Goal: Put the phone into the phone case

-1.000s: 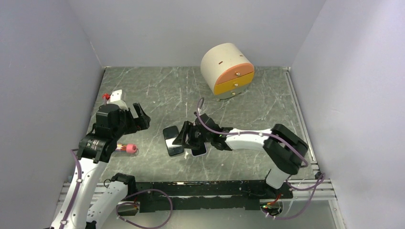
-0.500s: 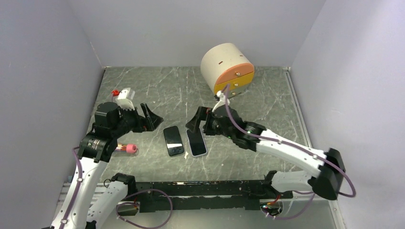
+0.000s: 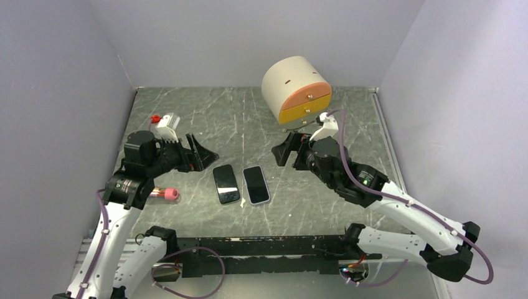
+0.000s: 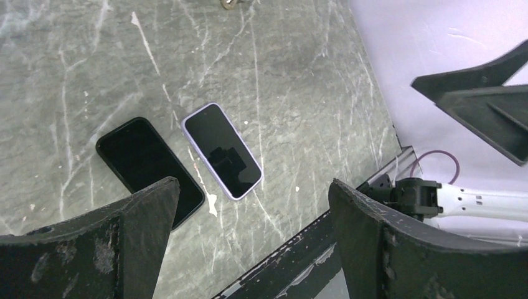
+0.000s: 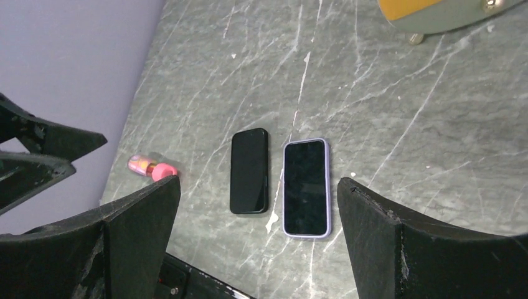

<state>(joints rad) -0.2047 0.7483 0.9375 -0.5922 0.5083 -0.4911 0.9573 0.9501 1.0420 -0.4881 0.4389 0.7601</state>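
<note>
- Pink tube (image 3: 163, 194): laid flat at the left of the frame on the marbled table (image 3: 205, 118), close under the left arm.
- Left gripper (image 3: 202, 156): jaws spread wide, nothing grasped. It is poised above the table, left of centre.
- Black phone (image 3: 226, 184): laid flat at centre frame, screen dark, touched by neither gripper.
- Lavender-cased phone (image 3: 256, 184): laid flat just to the right of the black phone and parallel to it, with a narrow gap between them. A dark screen is framed by a lavender rim.
- Right gripper (image 3: 283, 151): jaws spread wide, nothing grasped. It is poised up and to the right of both phones.
- Round cream drawer unit (image 3: 297, 89): orange and yellow drawer fronts, set at upper centre-right near the back wall.
</note>
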